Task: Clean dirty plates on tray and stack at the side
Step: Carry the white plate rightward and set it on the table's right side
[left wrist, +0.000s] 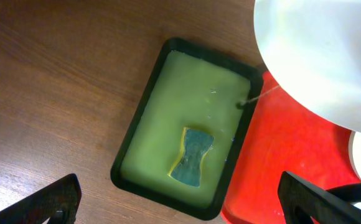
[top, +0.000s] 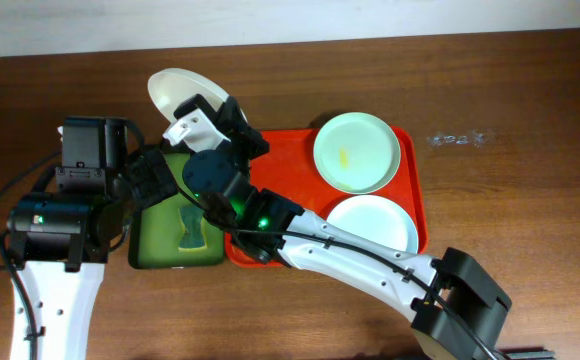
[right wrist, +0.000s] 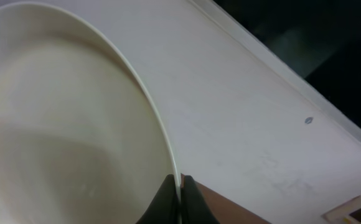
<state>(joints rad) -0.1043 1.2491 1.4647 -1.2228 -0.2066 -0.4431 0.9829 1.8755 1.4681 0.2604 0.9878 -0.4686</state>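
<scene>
Two plates flat on the red tray's point(top: 285, 160) right end: smeared mint plate point(top: 356, 152) and plain mint plate point(top: 373, 222). White plate point(top: 175, 90) tilted just past the tray's far left corner, rim pinched tight in the right gripper point(right wrist: 180, 190). Left gripper point(top: 153, 178) spread wide, holding nothing, left of the tray above the green tray point(top: 150, 245) and sponge point(top: 191, 228).

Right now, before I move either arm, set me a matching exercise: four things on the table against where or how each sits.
1. white plate
2. far mint plate
3. near pale plate
4. sponge

A. on the red tray, no smear showing
B. in the green tray
C. rim pinched by the right end effector
D. on the red tray, yellow smear at centre

Pairs: 1-C, 2-D, 3-A, 4-B
</scene>
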